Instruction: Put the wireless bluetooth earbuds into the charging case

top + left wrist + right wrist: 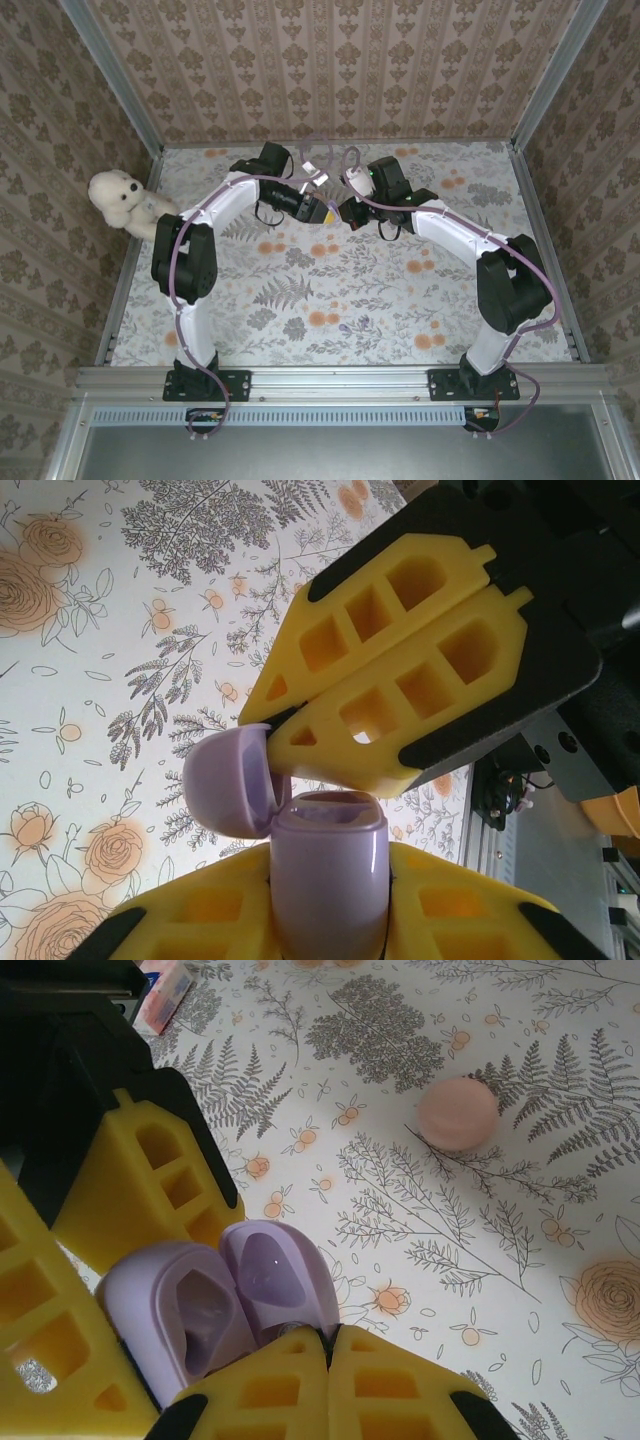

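Lilac plastic is what you have in hand: one charging case (330, 865), clamped upright between the two yellow fingers of your left gripper (325, 898) and held above the floral table (120, 630). Its one lid (228, 785) is swung open to the side, so the right wrist view shows two hollow halves side by side. Whether an earbud sits in the base hollow, you cannot tell from here.

Your right gripper (330, 1345) has its two fingers pressed flat together, with nothing visible between them, and their tips touch the edge of the open lid. That makes four yellow fingers (150, 1180) in all around the case.

On the table lies one pink ball (457, 1113), well apart from the case. One white teddy bear (122, 200) sits at the left edge, against the wall.
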`<action>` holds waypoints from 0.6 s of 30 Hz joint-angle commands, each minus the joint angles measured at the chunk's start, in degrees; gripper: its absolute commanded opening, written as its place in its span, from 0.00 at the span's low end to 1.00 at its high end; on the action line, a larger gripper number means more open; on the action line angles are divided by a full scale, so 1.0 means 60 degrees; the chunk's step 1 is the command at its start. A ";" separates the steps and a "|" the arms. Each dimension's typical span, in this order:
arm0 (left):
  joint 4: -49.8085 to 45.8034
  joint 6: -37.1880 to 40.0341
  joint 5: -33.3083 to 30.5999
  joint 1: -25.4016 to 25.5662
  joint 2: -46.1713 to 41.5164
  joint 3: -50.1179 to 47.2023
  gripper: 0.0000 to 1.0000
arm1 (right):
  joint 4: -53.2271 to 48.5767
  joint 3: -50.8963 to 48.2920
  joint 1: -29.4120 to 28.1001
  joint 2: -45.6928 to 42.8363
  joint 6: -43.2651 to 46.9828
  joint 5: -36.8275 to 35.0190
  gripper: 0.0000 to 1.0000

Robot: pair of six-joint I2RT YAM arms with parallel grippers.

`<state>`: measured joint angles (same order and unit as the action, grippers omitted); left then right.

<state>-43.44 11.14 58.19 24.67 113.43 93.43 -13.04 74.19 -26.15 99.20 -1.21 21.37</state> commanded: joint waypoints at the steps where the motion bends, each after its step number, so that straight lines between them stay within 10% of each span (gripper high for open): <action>1: 0.0103 0.0023 0.0174 -0.0007 -0.0006 0.0242 0.22 | -0.0021 0.0297 -0.0065 0.0096 0.0158 0.0032 0.00; 18: 0.2289 -0.0878 -0.0006 -0.0295 -0.1198 -0.1516 0.00 | -0.0749 0.0320 0.0635 -0.1296 -0.1099 0.1199 0.62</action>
<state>-34.09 7.75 58.06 23.55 109.45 85.76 -15.92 75.81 -22.98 96.51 -4.78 24.29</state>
